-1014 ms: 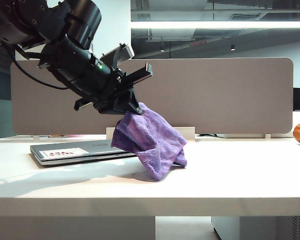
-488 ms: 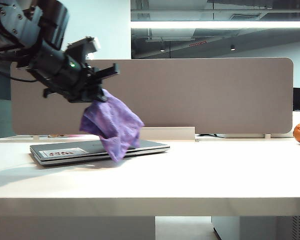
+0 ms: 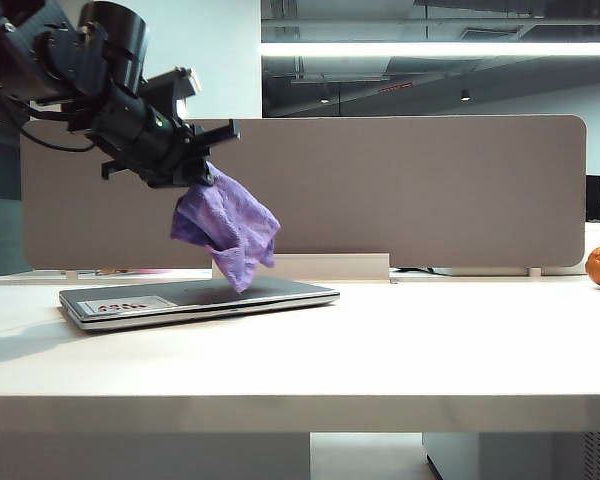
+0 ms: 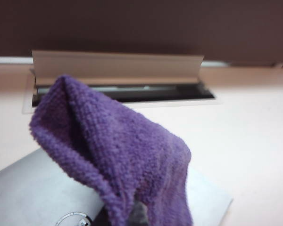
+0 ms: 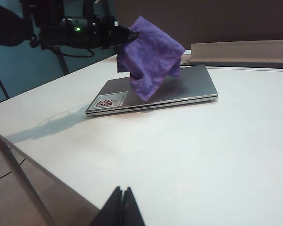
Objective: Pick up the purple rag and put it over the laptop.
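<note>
Above laptop [image 3: 195,298] | left gripper [image 3: 202,172] jaws clamping purple rag [image 3: 227,225], carrying | next: lowering, spreading | right gripper [image 5: 121,207] jaws together, idling near counter [image 3: 430,350] edge

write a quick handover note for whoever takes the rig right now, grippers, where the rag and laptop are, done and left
Left gripper: shut on the purple rag, raised above the laptop.
Right gripper: shut, holding nothing, raised near the table's near edge, away from the work.
Laptop: closed, flat on the white table.
Rag: hanging from the left gripper, its lowest tip just above the lid.
Done: rag picked up and brought over the laptop.
Left: lower it, release, so it lies over the lid.
</note>
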Robot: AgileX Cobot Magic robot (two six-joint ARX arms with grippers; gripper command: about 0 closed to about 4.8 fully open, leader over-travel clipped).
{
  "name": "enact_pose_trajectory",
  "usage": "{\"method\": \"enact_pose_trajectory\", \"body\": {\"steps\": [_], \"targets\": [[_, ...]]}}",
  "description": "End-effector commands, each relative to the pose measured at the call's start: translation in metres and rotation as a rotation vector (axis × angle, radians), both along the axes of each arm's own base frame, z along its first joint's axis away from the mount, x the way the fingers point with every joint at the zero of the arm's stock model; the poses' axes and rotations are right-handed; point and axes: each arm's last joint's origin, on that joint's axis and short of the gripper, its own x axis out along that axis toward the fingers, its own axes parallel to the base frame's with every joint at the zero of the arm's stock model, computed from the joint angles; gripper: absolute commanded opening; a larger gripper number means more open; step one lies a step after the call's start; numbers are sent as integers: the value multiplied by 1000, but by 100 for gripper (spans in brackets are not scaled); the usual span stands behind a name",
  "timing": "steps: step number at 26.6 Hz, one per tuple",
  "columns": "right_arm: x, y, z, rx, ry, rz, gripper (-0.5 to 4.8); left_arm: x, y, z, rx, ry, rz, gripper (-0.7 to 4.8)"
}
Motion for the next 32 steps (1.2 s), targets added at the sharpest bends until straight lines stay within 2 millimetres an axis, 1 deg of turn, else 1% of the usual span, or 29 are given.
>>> {"method": "enact_pose_trajectory", "body": {"steps": [1,5,6,12,15,16,17,19,21,23,26,28,30,32], "targets": [[0,0,1,0,-15,4,22,16,-1,-5,45,56,4,-6],[0,0,1,0,-15,3,22,31,6,-15,61,122,25,-6],[0,0,1,0,-15,0,22,36,13,-20,67,149,42,-6],[0,0,1,0,-15,0,22,42,37,-46,92,283,87,-6],[0,0,1,0,-15,0,22,42,39,-48,111,292,85,1],[0,0,1,0,-15,0,22,42,39,-48,123,288,80,19],[0,0,1,0,-15,0,22,42,39,-47,130,286,77,55],[0,0,0,0,-14,0,22,42,39,-47,140,282,73,164],[0,0,0,0,-10,0,22,42,39,-48,140,285,73,254],[0,0,0,0,-4,0,22,42,41,-48,141,290,77,306],[0,0,-1,0,2,0,22,41,44,-48,144,308,83,404],[0,0,-1,0,7,0,22,40,49,-46,148,323,97,445],[0,0,-2,0,11,1,22,38,51,-43,152,334,107,468],[0,0,-2,0,12,0,22,36,56,-38,151,336,118,468]]}}
